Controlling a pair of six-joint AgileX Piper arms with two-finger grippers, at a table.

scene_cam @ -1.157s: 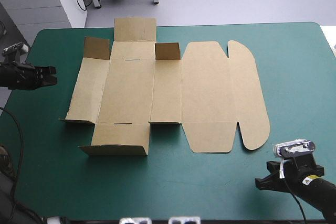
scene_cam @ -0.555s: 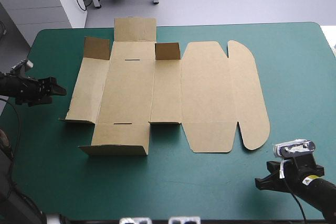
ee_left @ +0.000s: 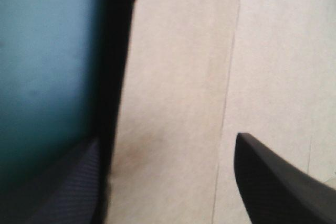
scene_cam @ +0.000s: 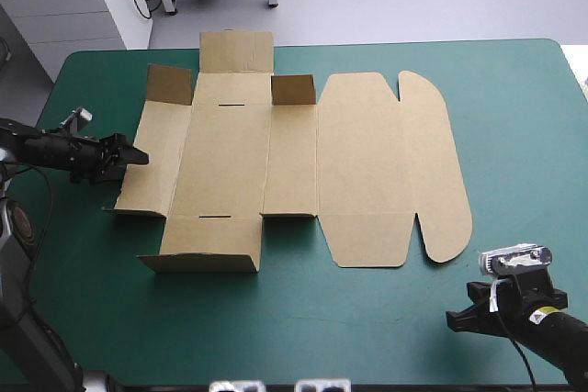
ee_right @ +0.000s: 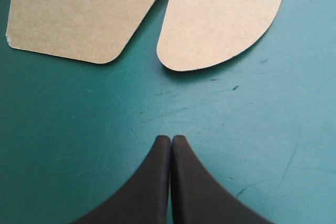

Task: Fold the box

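- Filling most of the high view is one tabletop [scene_cam: 514, 89] with a teal-green cover, and it carries a single thing.
- One brown box [scene_cam: 230, 162] lies spread across the middle of the tabletop. It is a cut sheet, mostly flat, with its far edge close to the tabletop's far edge and its left edge near the left side.
- Two rounded lid panels [scene_cam: 363, 167] make up the right half of the sheet. They lie flat side by side, with a notch between them at each end.
- Three flaps [scene_cam: 236, 50] stand up at the far end: one wide one in the middle and a smaller one on each side of it. A fourth flap, at the near edge, is lifted only slightly.
- Two tools are in view.
- The left tool [scene_cam: 136, 155] sits at the box's left edge, about midway along it. Its two black fingers [ee_left: 283, 182] stand apart and open, gripping nothing. The edge of the board runs between them, one finger on the cover side and one over the board. Whether either touches the board I cannot tell.
- The right tool [ee_right: 170, 139] is near the tabletop's near right corner, well apart from the box. Its two fingers are pressed together into one point, closed on nothing. The rounded near corners of both lid panels lie ahead of it.
- Two short slots [scene_cam: 231, 105] are cut in the base panel, one by the far fold and one by the near fold.
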